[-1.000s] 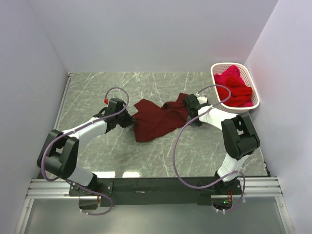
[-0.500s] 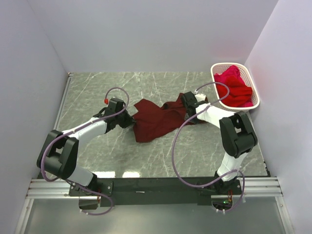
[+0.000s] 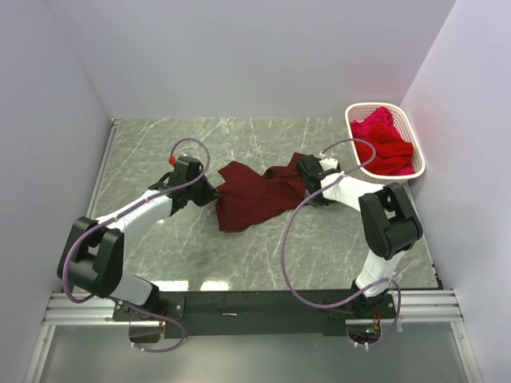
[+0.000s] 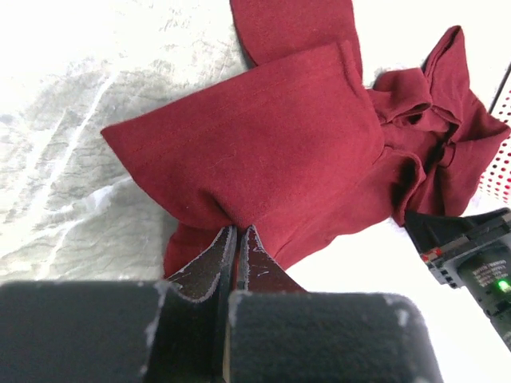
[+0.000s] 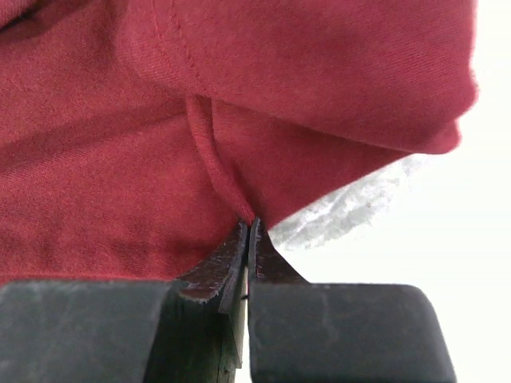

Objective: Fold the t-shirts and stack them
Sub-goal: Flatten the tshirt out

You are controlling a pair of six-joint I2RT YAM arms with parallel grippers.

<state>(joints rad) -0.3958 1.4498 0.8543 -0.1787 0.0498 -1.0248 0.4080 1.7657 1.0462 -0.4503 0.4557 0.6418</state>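
So, the dark maroon short-sleeved cloth t-shirt is found lying crumpled around the middle of the grey marble-patterned bench, stretched out between the two arms. It hasn't been laid flat. A wider part is spread toward the near left, and the rest is bunched up into folds toward the far right.

The left fingers are pressed tight together on the shirt's left edge. In the left wrist view, a small peak of cloth is seen pinched right at the tips of the left fingers, with the fabric fanning out beyond them and a sleeve folded over on top.

The right fingers are closed all the way too, at the shirt's right end. Up close, a stitched hem fold is caught between the tips of the right fingers, and bare bench can be made out just to the right of it.

A white slotted oval plastic basket is parked in the far right corner against the wall, near the right wrist. Brighter red t-shirts are heaped inside it, below the rim. Nothing folded can be spotted on the bench.
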